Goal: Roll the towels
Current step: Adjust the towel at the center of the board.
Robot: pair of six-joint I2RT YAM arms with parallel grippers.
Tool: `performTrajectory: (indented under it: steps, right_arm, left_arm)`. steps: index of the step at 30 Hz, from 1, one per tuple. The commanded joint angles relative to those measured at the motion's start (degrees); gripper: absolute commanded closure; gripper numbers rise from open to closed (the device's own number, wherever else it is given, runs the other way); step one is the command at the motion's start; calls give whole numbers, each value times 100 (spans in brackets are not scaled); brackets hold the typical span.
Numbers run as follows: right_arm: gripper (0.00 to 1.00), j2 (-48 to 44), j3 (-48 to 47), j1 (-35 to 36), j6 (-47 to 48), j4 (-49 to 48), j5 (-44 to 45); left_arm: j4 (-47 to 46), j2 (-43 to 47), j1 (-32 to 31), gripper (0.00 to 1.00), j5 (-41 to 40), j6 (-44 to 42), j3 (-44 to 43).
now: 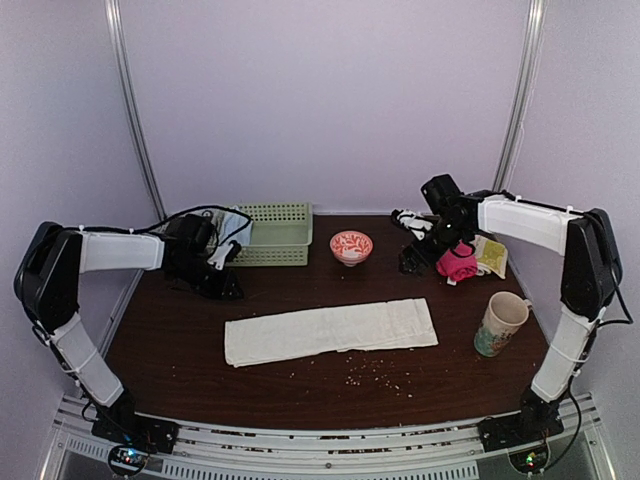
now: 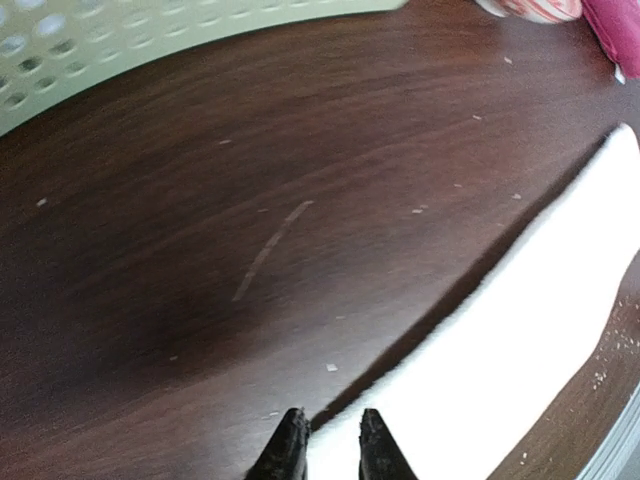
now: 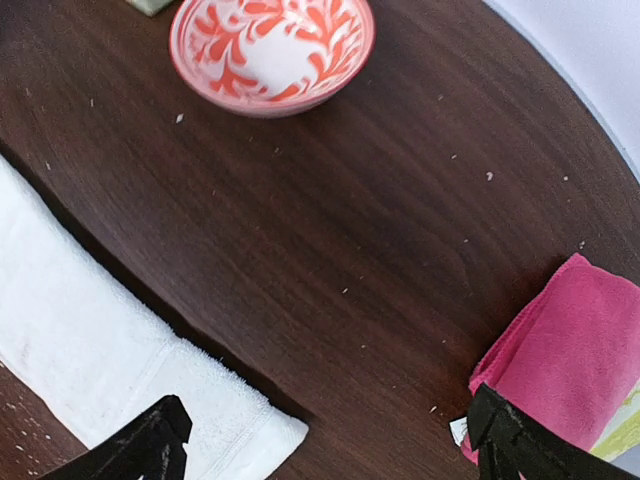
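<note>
While the towel (image 1: 330,332) lies flat as a long folded strip mid-desk (image 1: 180,340), the left jaws hang slightly parted and empty by the basket (image 1: 270,256), far left, and the right jaws gape wide beside a pink cloth (image 1: 457,262), far right.

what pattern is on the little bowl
The bowl has red leafy swirls on white; clearest in the right wrist view.

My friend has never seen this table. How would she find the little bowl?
Look at the dark wooden table, then along its far edge to the pale green basket. Just right of that basket sits the bowl, small and round, the only thing with red swirls on white.
</note>
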State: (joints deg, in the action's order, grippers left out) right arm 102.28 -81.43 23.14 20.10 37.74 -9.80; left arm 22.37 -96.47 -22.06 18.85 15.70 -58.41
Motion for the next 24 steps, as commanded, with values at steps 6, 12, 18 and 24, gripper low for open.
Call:
performTrajectory:
  steps: [6, 12, 18, 24]
  right_arm:
    - [54, 682, -791, -425, 523, 1667, -2439]
    - [77, 668, 35, -197, 608, 1468, -1786]
    - [78, 855, 212, -143, 531, 1446, -1141]
    - [79, 1277, 311, -116, 422, 1031, -313]
  left_arm:
    - [-142, -249, -606, 87, 94, 53, -268]
    - [-45, -450, -609, 100, -418, 222, -46]
    - [-45, -514, -613, 100, -744, 359, 237]
    - [-51, -764, -605, 100, -1242, 424, 420]
